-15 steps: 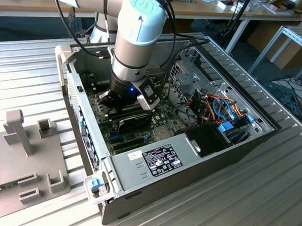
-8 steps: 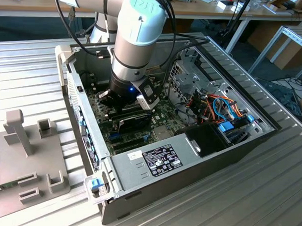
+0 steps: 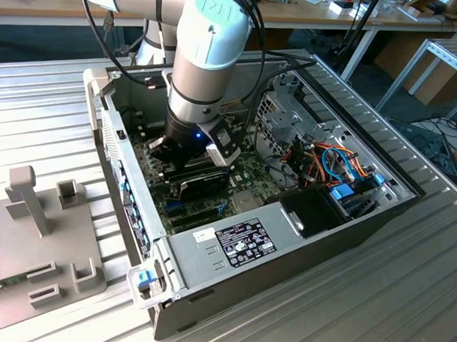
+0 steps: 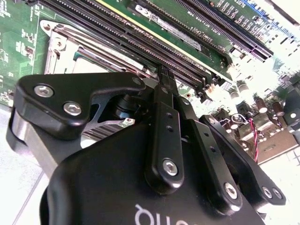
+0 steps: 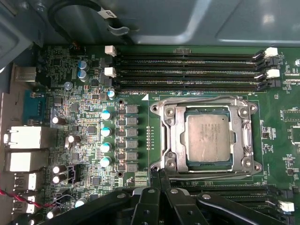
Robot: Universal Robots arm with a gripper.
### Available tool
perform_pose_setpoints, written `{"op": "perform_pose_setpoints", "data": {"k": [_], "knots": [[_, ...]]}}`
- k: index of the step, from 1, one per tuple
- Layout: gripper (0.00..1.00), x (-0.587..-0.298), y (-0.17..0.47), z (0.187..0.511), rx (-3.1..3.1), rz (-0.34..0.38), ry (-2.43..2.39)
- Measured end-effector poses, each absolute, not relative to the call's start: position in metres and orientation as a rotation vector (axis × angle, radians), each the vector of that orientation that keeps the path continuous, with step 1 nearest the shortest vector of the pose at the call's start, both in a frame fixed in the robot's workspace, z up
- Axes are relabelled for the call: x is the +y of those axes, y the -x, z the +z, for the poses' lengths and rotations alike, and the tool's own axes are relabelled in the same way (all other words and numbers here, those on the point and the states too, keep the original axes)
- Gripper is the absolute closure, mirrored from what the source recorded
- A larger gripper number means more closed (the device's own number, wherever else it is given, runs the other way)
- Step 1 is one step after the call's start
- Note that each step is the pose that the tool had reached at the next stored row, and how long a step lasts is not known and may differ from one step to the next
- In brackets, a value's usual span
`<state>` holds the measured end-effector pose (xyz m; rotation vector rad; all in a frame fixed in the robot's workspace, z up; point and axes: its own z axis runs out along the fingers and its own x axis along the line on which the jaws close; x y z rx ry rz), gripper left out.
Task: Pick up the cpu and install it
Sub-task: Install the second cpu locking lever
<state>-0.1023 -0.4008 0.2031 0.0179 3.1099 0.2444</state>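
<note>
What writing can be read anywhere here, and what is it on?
Nothing reads clearly.
Power supply label: print too small to read.
Motherboard: white print, too small to read.
The cpu: faint marks on its top, unreadable.
Gripper: white letters on its body, cut off at the picture's edge.

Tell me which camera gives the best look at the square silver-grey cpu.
The first wrist view: the square silver-grey cpu lies flat, fully visible inside the metal socket frame. In the second wrist view the black gripper body hides most of the socket. In the exterior view the arm blocks it.
</note>
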Motion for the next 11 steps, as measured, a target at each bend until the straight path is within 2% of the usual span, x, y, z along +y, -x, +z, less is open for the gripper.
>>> {"op": "perform_pose_setpoints", "data": {"k": [8,11], "knots": [[0.89,-0.3999,0.1036,0.2010,3.109,0.243,-0.018],[0.89,-0.3995,0.1038,0.1994,3.110,0.221,-0.018]]}}
